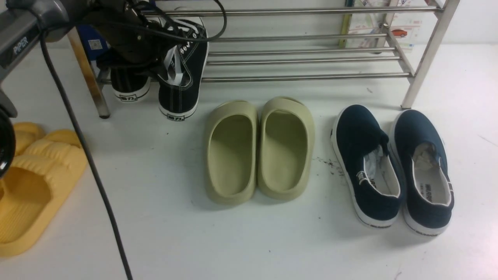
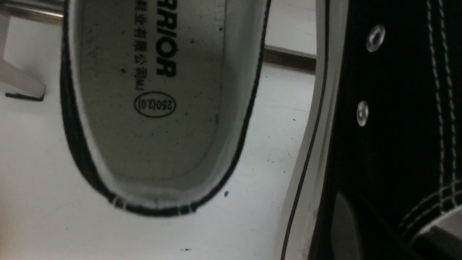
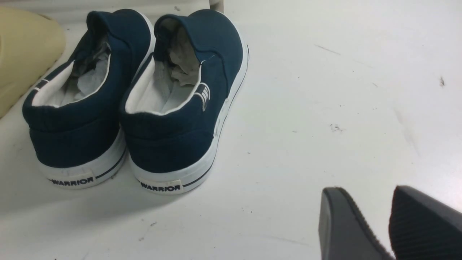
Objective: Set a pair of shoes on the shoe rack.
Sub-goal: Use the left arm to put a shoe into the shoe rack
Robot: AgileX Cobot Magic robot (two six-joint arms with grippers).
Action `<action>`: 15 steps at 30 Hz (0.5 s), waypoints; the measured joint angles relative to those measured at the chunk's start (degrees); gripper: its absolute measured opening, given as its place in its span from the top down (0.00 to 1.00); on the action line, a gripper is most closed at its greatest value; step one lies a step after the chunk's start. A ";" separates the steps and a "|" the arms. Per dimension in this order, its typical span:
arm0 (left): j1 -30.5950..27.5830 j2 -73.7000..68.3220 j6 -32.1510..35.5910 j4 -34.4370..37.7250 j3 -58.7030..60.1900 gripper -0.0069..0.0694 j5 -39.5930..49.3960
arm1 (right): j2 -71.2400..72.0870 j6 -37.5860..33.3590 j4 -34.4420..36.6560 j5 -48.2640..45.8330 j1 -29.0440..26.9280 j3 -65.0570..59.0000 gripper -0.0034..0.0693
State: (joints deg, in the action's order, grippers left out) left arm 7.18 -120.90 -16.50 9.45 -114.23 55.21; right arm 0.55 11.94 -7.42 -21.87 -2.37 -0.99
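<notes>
Two black lace-up sneakers lie at the left end of the shoe rack [image 1: 303, 77], toes in over its low bars and heels out past the front bar. The left sneaker [image 1: 129, 86] lies flatter. The right sneaker [image 1: 183, 74] is tilted, its white laces dangling. In the front view my left arm covers both, hiding the fingers. In the left wrist view my left gripper [image 2: 391, 224] is shut on the black canvas side wall of the near sneaker [image 2: 393, 108]. The other sneaker's insole [image 2: 151, 101] shows beside it. My right gripper [image 3: 368, 196] is open and empty above bare table.
Olive-green slides [image 1: 258, 149] sit in front of the rack's middle. Navy slip-ons [image 1: 393, 167] stand to their right, close to my right gripper. Yellow slides [image 1: 35, 182] lie at the near left. A black cable [image 1: 89, 155] hangs from the left arm.
</notes>
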 joint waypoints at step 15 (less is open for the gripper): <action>0.00 -1.86 0.00 0.02 -1.15 0.53 -4.10 | 0.00 0.00 0.00 0.00 0.00 0.00 0.62</action>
State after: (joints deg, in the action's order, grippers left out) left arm 7.18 -122.75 -16.50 9.47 -115.38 51.12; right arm 0.55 11.94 -7.42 -21.87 -2.37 -0.99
